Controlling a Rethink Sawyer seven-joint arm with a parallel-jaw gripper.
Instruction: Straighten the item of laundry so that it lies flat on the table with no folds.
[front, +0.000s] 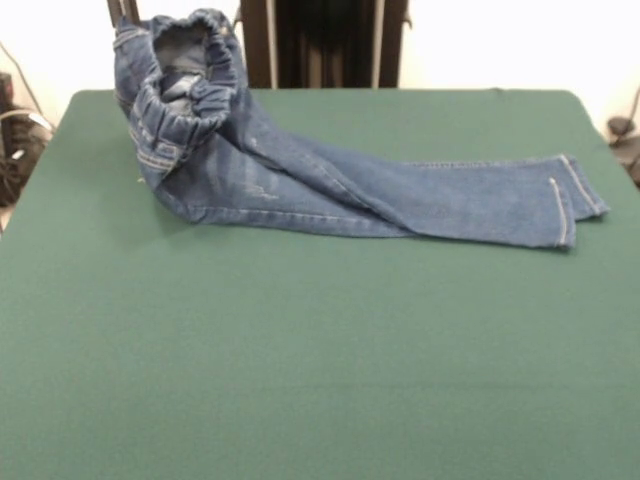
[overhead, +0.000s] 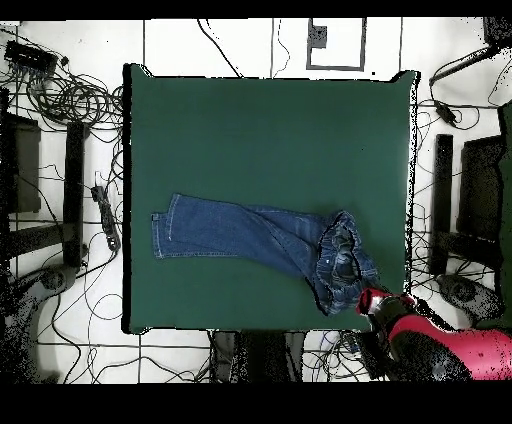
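On the table (front: 300, 380) the jeans (front: 330, 185) lie near the robot's edge, with the legs crossed over each other and the waistband (front: 185, 75) bunched up and standing open. Their long axis runs parallel to that edge. The gripper (overhead: 372, 298) holds up the waistband end (at the table's border). Its fingers are closed on the fabric.

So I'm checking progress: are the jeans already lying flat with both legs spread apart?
No: in the front view the jeans have their waistband bunched upright and open, and the two legs lie overlapped.
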